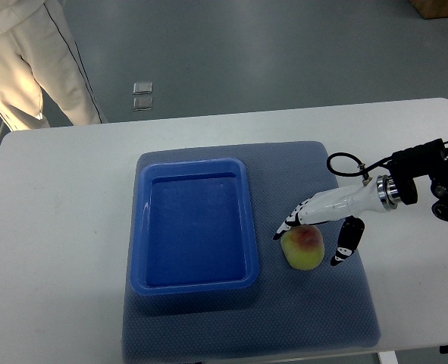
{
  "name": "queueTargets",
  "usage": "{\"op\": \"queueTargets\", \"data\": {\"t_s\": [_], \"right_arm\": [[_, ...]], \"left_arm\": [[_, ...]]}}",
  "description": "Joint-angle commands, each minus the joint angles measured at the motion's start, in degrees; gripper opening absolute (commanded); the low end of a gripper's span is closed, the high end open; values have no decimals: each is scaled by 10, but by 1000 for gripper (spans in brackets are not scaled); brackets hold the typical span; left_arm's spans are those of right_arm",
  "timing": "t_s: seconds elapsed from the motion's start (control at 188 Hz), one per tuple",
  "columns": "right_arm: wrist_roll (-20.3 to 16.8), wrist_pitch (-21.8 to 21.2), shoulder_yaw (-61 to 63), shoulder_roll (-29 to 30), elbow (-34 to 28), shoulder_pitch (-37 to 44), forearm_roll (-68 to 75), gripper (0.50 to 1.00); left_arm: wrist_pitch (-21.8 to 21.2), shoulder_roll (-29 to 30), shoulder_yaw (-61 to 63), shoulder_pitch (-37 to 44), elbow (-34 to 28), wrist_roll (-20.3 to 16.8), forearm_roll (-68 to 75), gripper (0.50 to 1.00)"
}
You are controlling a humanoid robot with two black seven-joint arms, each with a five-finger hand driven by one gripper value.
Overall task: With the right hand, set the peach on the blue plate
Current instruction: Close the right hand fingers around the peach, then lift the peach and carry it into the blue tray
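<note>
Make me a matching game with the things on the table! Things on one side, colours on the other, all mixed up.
Things:
1. peach
2. plate
3. mat
4. table

Colours:
a. white
b. yellow-green with a red patch
c. bright blue
d. grey-blue

Pairs: 1-b, 2-c, 3-d, 4-a

The right hand is over the peach, which lies on the mat beside the plate.

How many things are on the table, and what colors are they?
Blue: 2, the plate and the mat
Yellow-green with a red patch: 1, the peach
Total: 3

The robot's right hand is over the peach and is not counted.
</note>
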State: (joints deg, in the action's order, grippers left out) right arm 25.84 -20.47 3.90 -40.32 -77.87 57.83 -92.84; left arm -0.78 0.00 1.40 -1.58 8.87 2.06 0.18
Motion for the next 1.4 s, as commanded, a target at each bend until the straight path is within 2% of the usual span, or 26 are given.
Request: {"op": "queueTargets", "data": {"t_s": [0.0, 0.292, 0.414, 0.467, 0.472, 0.547, 0.679, 0.743, 0.749, 1.035, 1.226, 1.364, 1.396], "right_arm": [[0, 9, 1, 5, 8, -9, 0, 921], [0, 32, 1, 22, 19, -28, 0, 897], [0, 32, 1, 23, 19, -27, 0, 815], [0, 32, 1, 23, 19, -27, 0, 815], [0, 32, 1, 23, 20, -28, 0, 797], [0, 32, 1, 24, 21, -28, 0, 789], [0, 32, 1, 24, 21, -28, 0, 687], [0, 32, 1, 24, 21, -28, 1, 682], [0, 32, 2, 23, 21, -27, 1, 656], [4, 18, 33, 16, 21, 4, 12, 660], [0, 8, 33, 26, 22, 62, 13, 662], [0, 5, 33, 99, 56, 87, 13, 674], [0, 5, 33, 99, 56, 87, 13, 674]], "left_arm": [[0, 0, 0, 0, 0, 1, 0, 1000], [0, 0, 0, 0, 0, 0, 0, 1000], [0, 0, 0, 0, 0, 1, 0, 1000], [0, 0, 0, 0, 0, 1, 0, 1000], [0, 0, 0, 0, 0, 1, 1, 1000], [0, 0, 0, 0, 0, 0, 0, 1000], [0, 0, 0, 0, 0, 0, 0, 1000], [0, 0, 0, 0, 0, 0, 0, 1000], [0, 0, 0, 0, 0, 0, 1, 1000], [0, 0, 0, 0, -1, 0, 0, 1000], [0, 0, 0, 0, -3, 1, 0, 1000], [0, 0, 0, 0, -3, 1, 0, 1000], [0, 0, 0, 0, -3, 1, 0, 1000]]}}
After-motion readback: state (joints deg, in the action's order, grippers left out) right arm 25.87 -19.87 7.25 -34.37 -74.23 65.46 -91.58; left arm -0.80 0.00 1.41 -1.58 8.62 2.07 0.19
